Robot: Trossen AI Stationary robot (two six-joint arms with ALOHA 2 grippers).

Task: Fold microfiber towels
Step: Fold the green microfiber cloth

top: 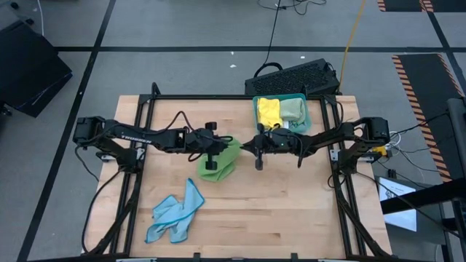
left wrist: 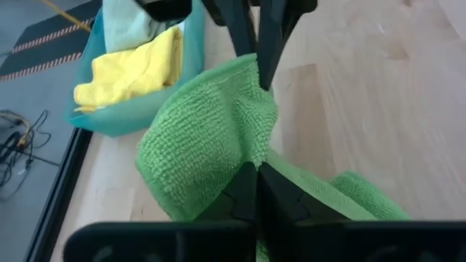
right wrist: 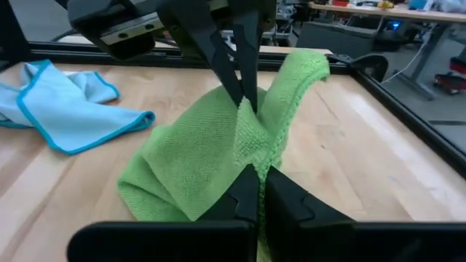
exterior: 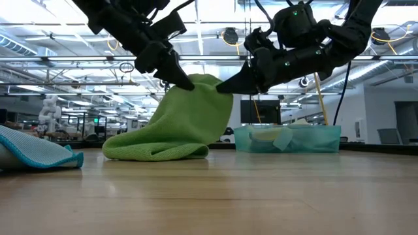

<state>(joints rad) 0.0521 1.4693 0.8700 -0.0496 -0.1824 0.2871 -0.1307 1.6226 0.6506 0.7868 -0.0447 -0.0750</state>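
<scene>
Bright green towel [top: 220,161]; light blue towel [top: 175,212] edged darker blue; yellow towel [top: 269,110], pale green towel [top: 293,110] in teal tray [top: 280,97].

Bright green towel [top: 218,161] mid-table, bunched, top edge lifted into a peak. Light blue towel [top: 175,212] crumpled near front-left. Yellow towel [top: 269,110] and pale green towel [top: 293,110] folded in tray.
</scene>
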